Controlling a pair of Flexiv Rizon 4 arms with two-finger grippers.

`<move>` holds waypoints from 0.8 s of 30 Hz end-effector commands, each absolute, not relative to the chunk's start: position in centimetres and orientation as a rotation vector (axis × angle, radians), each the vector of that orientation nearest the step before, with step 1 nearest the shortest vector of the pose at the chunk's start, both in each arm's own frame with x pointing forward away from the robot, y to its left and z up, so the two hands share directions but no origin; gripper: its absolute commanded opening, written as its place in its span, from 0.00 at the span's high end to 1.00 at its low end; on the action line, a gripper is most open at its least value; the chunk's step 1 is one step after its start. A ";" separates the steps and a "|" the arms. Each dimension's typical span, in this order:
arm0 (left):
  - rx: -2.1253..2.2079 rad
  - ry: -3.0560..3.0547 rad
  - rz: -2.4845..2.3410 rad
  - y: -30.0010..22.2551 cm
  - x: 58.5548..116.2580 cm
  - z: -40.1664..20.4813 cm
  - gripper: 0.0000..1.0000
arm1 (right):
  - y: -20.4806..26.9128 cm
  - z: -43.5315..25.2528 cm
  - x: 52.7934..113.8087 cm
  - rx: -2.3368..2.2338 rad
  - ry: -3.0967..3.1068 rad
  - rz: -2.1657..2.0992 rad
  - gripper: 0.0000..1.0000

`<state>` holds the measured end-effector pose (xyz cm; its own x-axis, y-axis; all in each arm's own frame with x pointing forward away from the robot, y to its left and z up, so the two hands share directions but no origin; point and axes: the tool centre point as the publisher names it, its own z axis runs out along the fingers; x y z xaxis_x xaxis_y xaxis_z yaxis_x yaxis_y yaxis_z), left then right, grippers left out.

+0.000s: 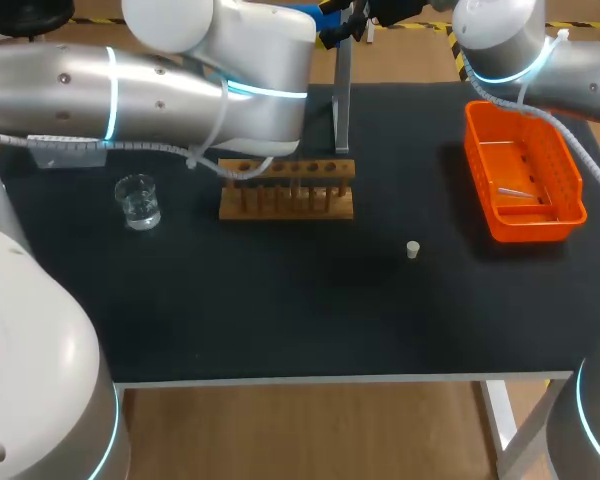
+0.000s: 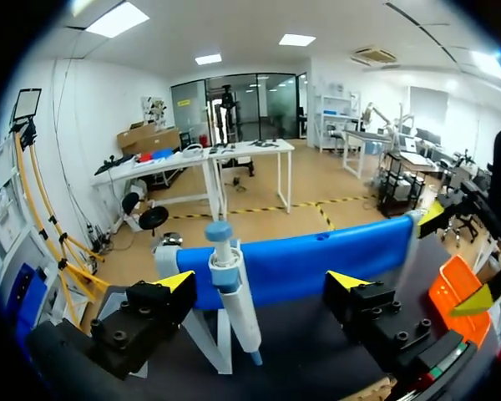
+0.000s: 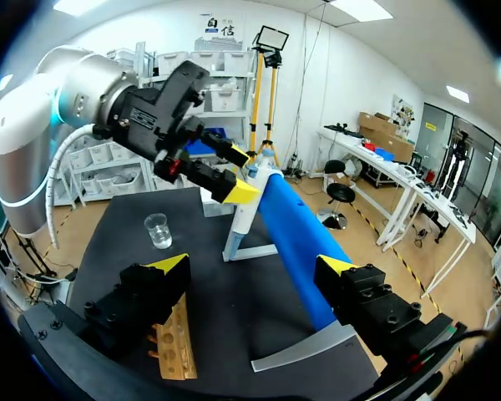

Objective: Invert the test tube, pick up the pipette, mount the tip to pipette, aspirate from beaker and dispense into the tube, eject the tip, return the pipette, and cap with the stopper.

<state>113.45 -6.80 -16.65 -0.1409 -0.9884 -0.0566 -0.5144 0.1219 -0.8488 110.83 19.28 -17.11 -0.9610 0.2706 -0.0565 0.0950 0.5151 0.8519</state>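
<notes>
Hanging on its stand, the pipette sits ahead between the spread fingers of the left gripper. Right gripper is spread wide too, empty.

Cannot see the left gripper in the head view, hidden behind its own arm; right gripper cut off there too. Beside the right gripper's finger, only part of the wooden rack visible. Cannot name the thin pale item in the orange tray: too small.

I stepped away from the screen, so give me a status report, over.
Left gripper open, pipette just ahead, not gripped. Right gripper open, empty. Nothing seen in the way.
</notes>
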 end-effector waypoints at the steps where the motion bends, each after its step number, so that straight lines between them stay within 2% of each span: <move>1: -1.419 1.775 -0.977 -6.5 110.6 -15.2 0.00 | 19.2 -17.0 110.9 0.313 2.579 1.424 0.00; 14: -0.940 2.038 -1.411 -9.3 103.1 -12.8 0.00 | 19.2 -17.0 110.9 0.313 2.579 1.424 0.00; 24: -0.624 2.190 -1.560 -10.8 99.0 -12.9 0.00 | 19.2 -17.0 110.9 0.313 2.579 1.424 0.00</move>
<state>100.73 -12.48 -12.90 -0.6199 -0.7770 -0.1090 -0.2356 0.3169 -0.9187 110.83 19.28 -17.11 -0.9610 0.2706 -0.0565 0.0950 0.5151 0.8519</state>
